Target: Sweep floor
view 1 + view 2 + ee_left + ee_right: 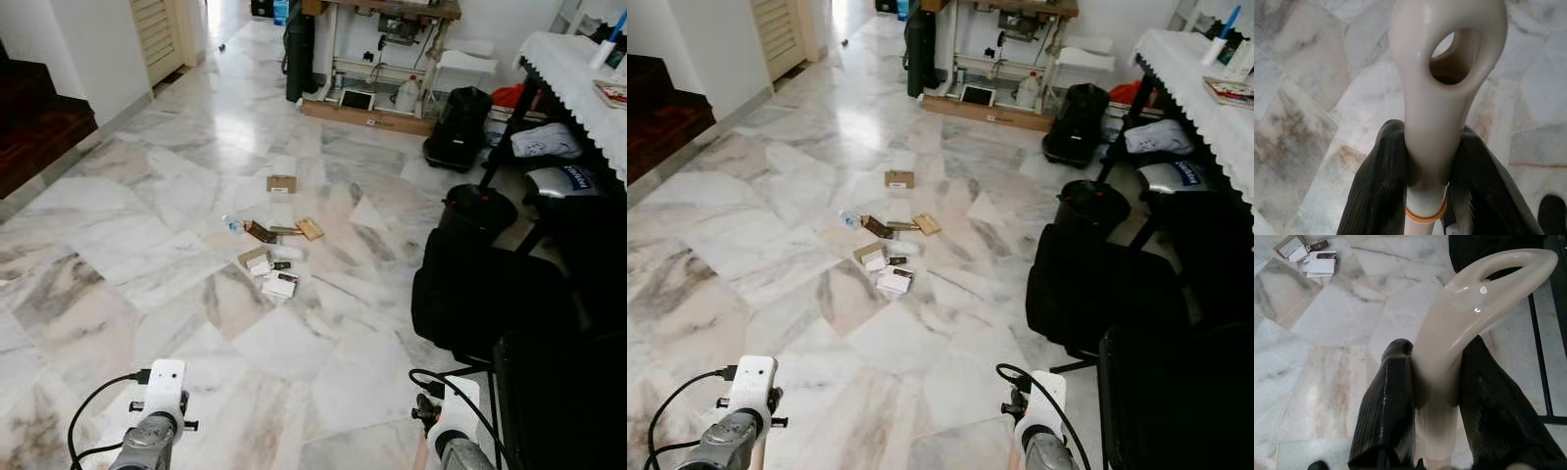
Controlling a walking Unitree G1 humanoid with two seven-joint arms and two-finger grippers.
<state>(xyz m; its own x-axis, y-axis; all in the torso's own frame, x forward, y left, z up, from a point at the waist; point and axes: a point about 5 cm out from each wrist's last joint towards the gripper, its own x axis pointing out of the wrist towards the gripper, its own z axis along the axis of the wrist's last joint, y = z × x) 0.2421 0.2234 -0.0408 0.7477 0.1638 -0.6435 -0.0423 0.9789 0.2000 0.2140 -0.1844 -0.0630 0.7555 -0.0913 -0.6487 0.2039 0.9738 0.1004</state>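
1. Your left gripper (pixel 1425 196) has both fingers pressed tight on a cream handle (pixel 1442 83), just below its hanging loop. Your right gripper (pixel 1435 401) is clamped the same way on a second cream handle (pixel 1469 323). I take these for broom and dustpan, but neither head can be seen, so you cannot tell which way the bristles face; a blind stroke could miss.

2. The litter (pixel 269 257), small cardboard boxes and white packets, lies on the marble floor (pixel 127 255) ahead of you, well apart from both arms. Sweeping from where you stand would catch nothing; you must close in first.

3. The pieces are light and the floor looks slick. A hard stroke could scatter them rather than gather them.

4. A black chair (pixel 480 294) and a black bin (pixel 475 208) sit near your right side, beside a table (pixel 578 73). A wide swing of the right handle could strike them, or send litter underneath.

5. Each grip sits high on its handle, so a sideways load may twist it loose.
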